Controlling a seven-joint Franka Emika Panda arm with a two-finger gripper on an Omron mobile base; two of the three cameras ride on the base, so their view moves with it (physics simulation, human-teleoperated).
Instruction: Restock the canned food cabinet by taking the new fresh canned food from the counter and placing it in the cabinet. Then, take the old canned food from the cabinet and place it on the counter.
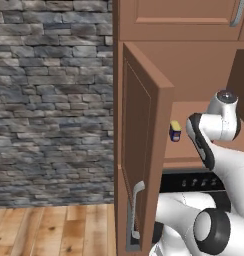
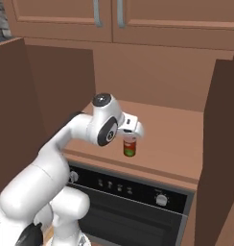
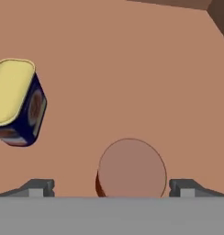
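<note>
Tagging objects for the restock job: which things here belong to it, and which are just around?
Job:
blue-and-yellow can, on the shelf
red can, under the open end effector
cabinet

Around:
oven
stone wall
wooden floor

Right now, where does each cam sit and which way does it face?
Left base view: behind-left, facing the cabinet; white arm lower right, blue can on the shelf.
Right base view: behind-right; arm lower left, red can under the hand.
Hand view: looks down; open pincer straddles the red can.
Hand and left base views share the blue can.
</note>
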